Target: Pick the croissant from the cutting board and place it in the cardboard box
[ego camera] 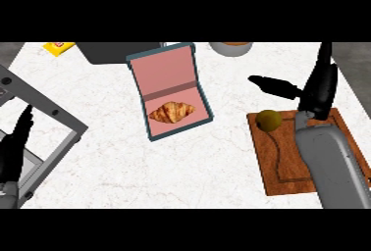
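Observation:
The golden croissant (172, 112) lies inside the open box (156, 66), which has a pink lining and a dark teal rim, at the middle of the counter. The wooden cutting board (285, 166) sits at the right and carries only a round olive-green fruit (269, 119). My right hand (314, 89) hovers above the board's far edge, open, fingers straight and the thumb (274, 86) spread out to the left, holding nothing. It is to the right of the box and apart from it. My left hand (14, 142) rests at the left edge with fingers straight.
A grey metal frame (51, 112) runs diagonally at the left. A dark grey object (109, 51) lies behind the box. A yellow packet (59, 47) sits at the far left, and a round container (232, 48) stands at the far edge.

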